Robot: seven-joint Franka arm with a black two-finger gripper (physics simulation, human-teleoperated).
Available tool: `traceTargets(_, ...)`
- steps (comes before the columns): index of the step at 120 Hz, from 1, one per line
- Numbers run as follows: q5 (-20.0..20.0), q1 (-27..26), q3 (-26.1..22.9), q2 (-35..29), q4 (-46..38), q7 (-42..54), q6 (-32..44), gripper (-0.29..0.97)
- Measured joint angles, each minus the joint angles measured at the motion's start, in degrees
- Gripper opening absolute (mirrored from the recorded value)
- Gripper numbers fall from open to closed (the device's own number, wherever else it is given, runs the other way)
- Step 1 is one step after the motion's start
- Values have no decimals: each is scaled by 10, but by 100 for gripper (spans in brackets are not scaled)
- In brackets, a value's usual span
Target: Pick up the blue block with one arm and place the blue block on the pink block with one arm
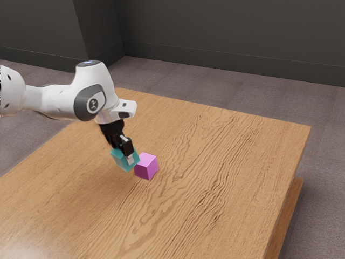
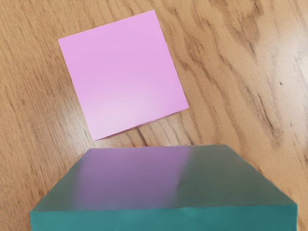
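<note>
A teal-blue block [image 1: 125, 160] is held between the black fingers of my gripper [image 1: 126, 153], which is shut on it. It hangs slightly above the wooden table [image 1: 226, 178], just to the exterior view's left of the pink block [image 1: 146, 166]. The two blocks are close, nearly touching at their edges. In the wrist view the blue block [image 2: 163, 187] looms large under my hand, and the pink block [image 2: 122, 74] lies flat on the wood a little beyond it, turned at a slight angle.
The table's long edge [image 1: 283, 216] runs along the exterior view's right, with grey carpet floor [image 1: 323, 162] beyond it. Bare wood surrounds the blocks on all sides.
</note>
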Motion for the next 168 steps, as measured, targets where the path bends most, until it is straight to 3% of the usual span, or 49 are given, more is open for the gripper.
traceTargets(14, -7, -2, -1, 29, 33, -31, -27, 35)
traceTargets(42, 33, -25, 2, 110, 155, -107, -102, 37)
traceTargets(63, 39, -63, 50, 142, 206, -168, -151, 37)
traceTargets(85, 56, -88, 57, 170, 258, -218, -179, 37)
traceTargets(168, 91, -99, 58, 211, 303, -298, -191, 37)
